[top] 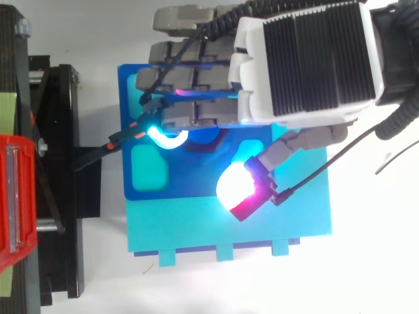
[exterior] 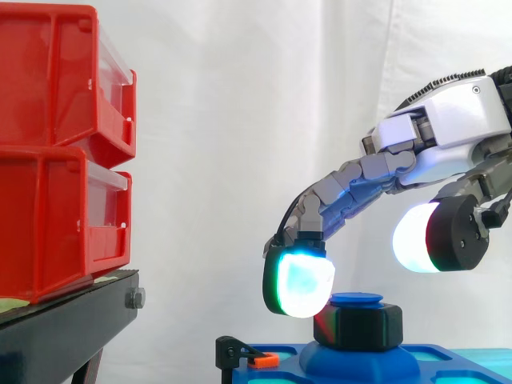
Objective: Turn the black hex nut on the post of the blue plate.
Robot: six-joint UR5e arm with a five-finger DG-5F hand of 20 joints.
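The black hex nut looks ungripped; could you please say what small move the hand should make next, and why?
Probably bring the thumb of the hand down against the black hex nut: one fingertip sits close beside the nut, while the thumb hangs above it, apart.

A black stand (exterior: pixel 76 308) at the left carries two red bins (exterior: pixel 48 152), one stacked on the other. Beside it, a cyan board (top: pixel 196 226) lies on the white surface (top: pixel 216 288). The blue plate (top: pixel 127 98) rests on the board.
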